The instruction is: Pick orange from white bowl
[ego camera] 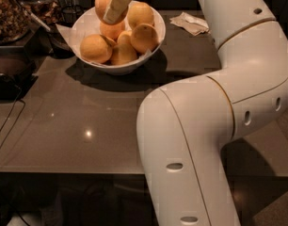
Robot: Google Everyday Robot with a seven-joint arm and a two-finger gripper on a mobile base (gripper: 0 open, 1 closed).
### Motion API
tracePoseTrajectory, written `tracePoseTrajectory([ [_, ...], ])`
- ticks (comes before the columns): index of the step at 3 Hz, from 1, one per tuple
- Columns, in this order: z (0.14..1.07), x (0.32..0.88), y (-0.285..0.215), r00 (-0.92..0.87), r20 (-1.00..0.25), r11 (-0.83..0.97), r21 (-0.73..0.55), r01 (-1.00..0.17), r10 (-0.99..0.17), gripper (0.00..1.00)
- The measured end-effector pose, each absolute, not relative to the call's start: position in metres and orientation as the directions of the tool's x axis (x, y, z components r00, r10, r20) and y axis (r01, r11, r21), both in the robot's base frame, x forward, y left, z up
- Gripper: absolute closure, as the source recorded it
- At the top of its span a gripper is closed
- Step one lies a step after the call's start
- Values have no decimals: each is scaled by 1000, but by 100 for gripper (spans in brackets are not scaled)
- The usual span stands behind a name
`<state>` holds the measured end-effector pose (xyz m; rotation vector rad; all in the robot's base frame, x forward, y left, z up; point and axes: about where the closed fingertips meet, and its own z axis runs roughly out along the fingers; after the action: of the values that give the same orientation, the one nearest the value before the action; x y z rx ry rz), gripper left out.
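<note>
Holding orange [101, 1] above white bowl [81, 25]: gripper [110, 8], fingers [118, 4] clamped on fruit.

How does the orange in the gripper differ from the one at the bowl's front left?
The held orange hangs above the white bowl, clamped in the gripper at top; the front-left orange rests inside against the rim. A finger hides part of the held orange; the front-left orange is uncovered. Both are round, yellow-orange.
</note>
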<state>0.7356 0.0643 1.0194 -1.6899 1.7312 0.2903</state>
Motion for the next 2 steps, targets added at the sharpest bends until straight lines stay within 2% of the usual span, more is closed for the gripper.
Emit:
tracePoseTrajectory([
  [2, 1023, 724, 58, 1, -619, 194, -247, -949, -785, 100],
])
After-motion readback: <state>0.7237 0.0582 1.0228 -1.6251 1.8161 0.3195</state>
